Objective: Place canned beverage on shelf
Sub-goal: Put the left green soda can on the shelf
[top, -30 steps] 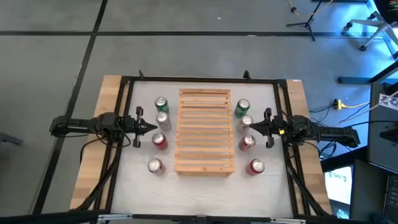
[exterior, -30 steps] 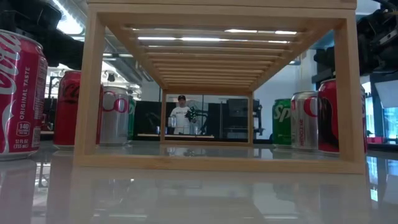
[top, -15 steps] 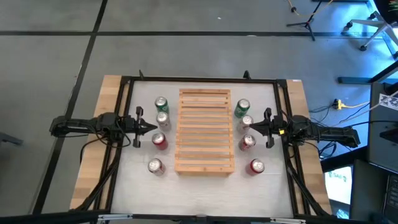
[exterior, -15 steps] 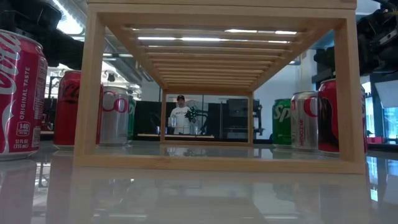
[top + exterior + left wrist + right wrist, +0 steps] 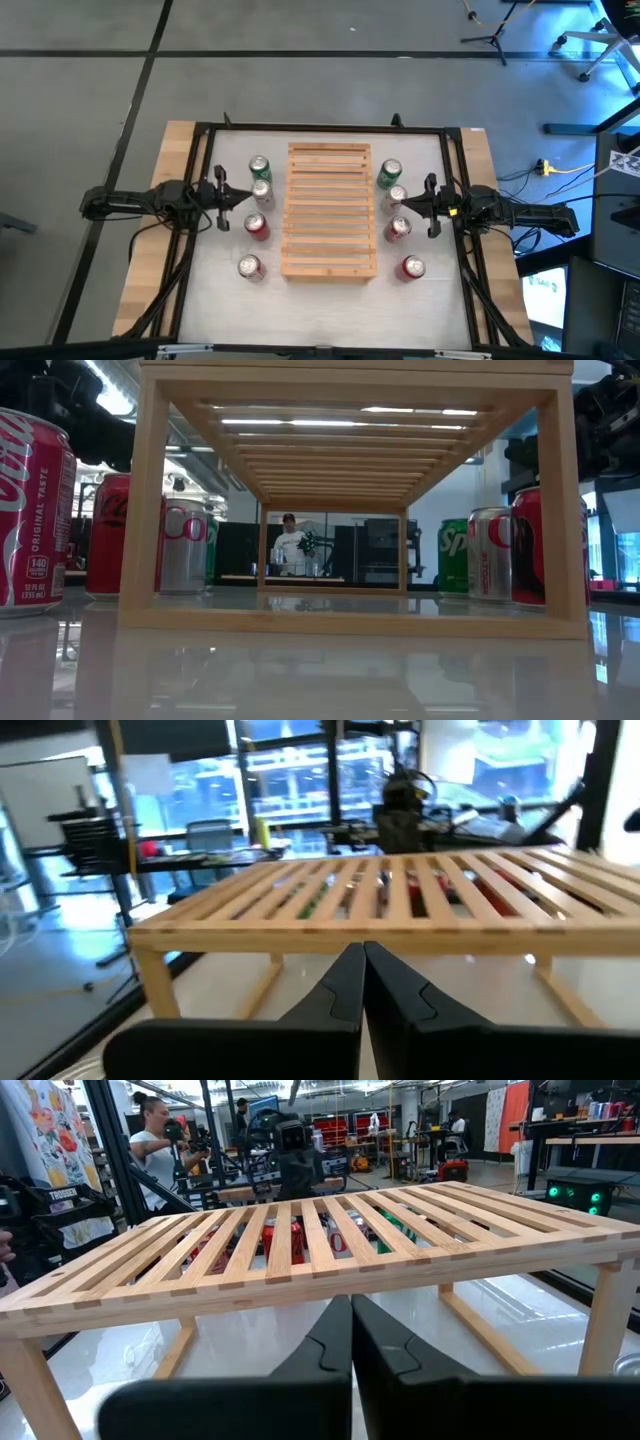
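Bamboo slats form the shelf (image 5: 330,211), which stands at the middle of the white desk (image 5: 330,305) with nothing on top of it in any view. Eight cans flank it, four on each side. On the left, running from far to near, are a green can (image 5: 259,166), a silver can (image 5: 262,191), a red can (image 5: 257,226) and another red can (image 5: 249,267) nearest the front edge. On the right the same order holds: green can (image 5: 390,172), silver can (image 5: 396,196), red can (image 5: 398,229), red can (image 5: 412,267). All stand upright on the desk, just beside the shelf but not on it.

My left gripper (image 5: 247,202) hangs at the left of the desk, pointing inward near the silver and red cans there; its wrist view shows the fingers (image 5: 345,985) pressed together and holding nothing. My right gripper (image 5: 399,208) mirrors it at the right side, its fingers (image 5: 335,1335) likewise pressed together, aimed across the shelf top.

Progress, as I judge it: nothing placed yet. No can is gripped or lifted. Every step is left: spreading the fingers, closing on a can, raising it above the slats and setting it down upright.

A person (image 5: 290,548) shows far off in the room beyond the shelf frame.
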Tool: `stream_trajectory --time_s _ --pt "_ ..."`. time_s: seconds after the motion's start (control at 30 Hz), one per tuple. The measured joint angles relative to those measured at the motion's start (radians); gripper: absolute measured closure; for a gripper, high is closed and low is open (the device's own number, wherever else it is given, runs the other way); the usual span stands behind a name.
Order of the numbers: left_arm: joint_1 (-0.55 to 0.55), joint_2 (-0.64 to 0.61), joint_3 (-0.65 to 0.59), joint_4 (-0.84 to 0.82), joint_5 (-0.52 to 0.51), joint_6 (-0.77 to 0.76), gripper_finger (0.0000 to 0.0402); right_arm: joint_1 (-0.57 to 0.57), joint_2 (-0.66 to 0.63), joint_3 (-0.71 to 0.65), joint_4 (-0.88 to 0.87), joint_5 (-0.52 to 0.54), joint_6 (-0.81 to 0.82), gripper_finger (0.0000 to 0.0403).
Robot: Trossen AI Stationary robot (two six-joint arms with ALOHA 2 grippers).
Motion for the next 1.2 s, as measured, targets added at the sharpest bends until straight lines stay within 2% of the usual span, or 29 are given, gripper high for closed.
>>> stream_trajectory --time_s 0.3,0.47,0.6,0.87,1.07,1.2 --pt "0.000 0.000 0.000 0.002 -0.029 -0.201 0.0390 0.000 0.000 0.000 0.000 0.001 0.000 0.0403" --pt "0.000 0.000 0.000 0.005 -0.110 -0.283 0.0340 0.000 0.000 0.000 0.000 0.001 0.000 0.0403" --pt "0.000 0.000 0.000 0.005 -0.133 -0.292 0.0293 0.000 0.000 0.000 0.000 0.001 0.000 0.0403" --pt "0.000 0.002 0.000 0.004 -0.283 -0.365 0.0208 0.000 0.000 0.000 0.000 0.001 0.000 0.0403" --pt "0.000 0.002 0.000 0.004 -0.305 -0.373 0.0165 0.000 0.000 0.000 0.000 0.002 0.000 0.0403" --pt "0.000 0.002 0.000 0.004 -0.396 -0.427 0.0149 0.000 0.000 0.000 0.000 0.002 0.000 0.0403"
